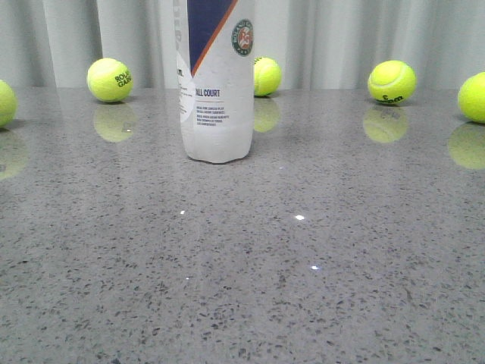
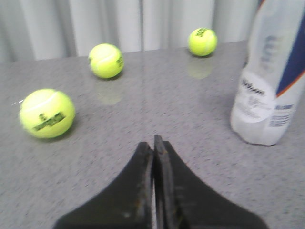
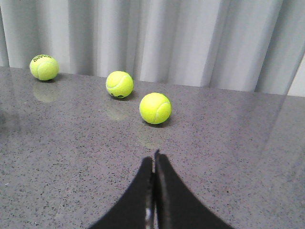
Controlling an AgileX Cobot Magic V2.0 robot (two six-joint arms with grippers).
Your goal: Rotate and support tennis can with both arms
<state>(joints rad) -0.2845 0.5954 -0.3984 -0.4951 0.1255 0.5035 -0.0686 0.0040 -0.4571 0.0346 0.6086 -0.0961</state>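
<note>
The tennis can stands upright on the grey speckled table, a little left of centre and far back. It is white with a navy panel, an orange stripe and a round badge. The left wrist view shows the tennis can off to one side, well apart from my left gripper, which is shut with nothing in it. My right gripper is shut and empty over bare table; the can does not show in its view. Neither arm appears in the front view.
Several yellow-green tennis balls lie along the back of the table: one left of the can, one behind it, one to the right. More sit at both side edges. A pale curtain hangs behind.
</note>
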